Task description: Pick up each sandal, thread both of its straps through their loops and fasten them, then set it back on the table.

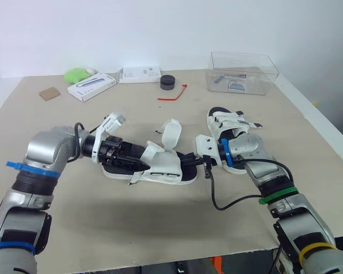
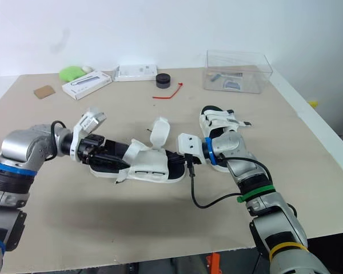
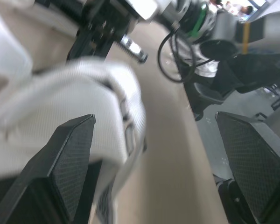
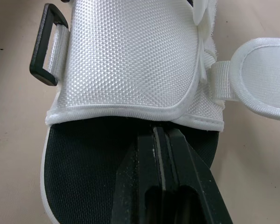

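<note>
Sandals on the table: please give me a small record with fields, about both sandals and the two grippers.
middle sandal: lying on the table, straps unfastened, one flap standing up
second sandal: on the table to the robot's right, not held
left gripper: jaws open, beside the middle sandal's white strap
right gripper: jaws shut, tips on the black insole
black loop: no strap through it
</note>
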